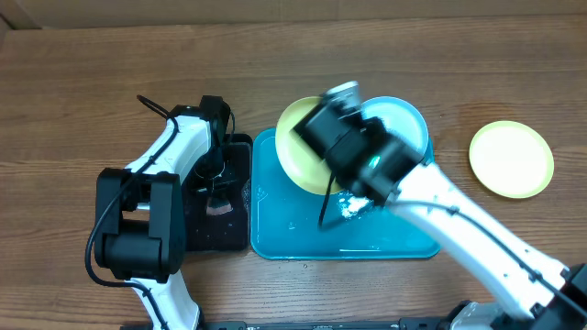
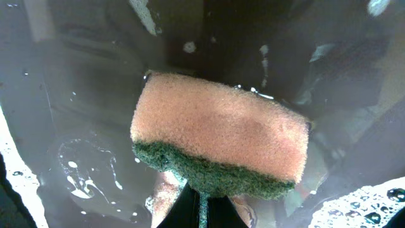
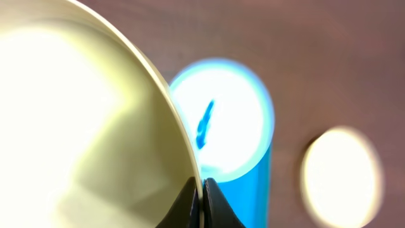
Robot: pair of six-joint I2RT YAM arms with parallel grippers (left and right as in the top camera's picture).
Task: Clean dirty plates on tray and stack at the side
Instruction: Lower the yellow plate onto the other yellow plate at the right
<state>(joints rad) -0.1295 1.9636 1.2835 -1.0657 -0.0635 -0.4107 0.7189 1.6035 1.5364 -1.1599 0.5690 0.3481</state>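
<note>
The right gripper (image 3: 201, 201) is clenched on the rim of a yellow plate (image 3: 82, 126), 1 finger on each face, holding it tilted above the far left of the blue tray (image 1: 284, 220). Just past it a cyan plate (image 3: 228, 120), marked with a dark streak near its centre, lies at the tray's far right corner. A 2nd yellow plate (image 1: 511, 158) sits well apart on the table (image 1: 92, 73) to the right. Across the table the left gripper (image 2: 199, 212) is clamped on a sponge (image 2: 221, 139) by its green scrubbing side, orange face outward, over the wet black tray (image 1: 237, 229). The plates look to be thin, light, stiff plastic with a glossy finish, likely slippery when wet. A pinch at the rim is the only ready hold, and it leaves the disc free to pivot or slide out under scrubbing pressure, so a deep bite on the rim and gentle strokes seem wise. The sponge is soft and will squash, so it is best pressed flat against the plate's face rather than edge-on.
</note>
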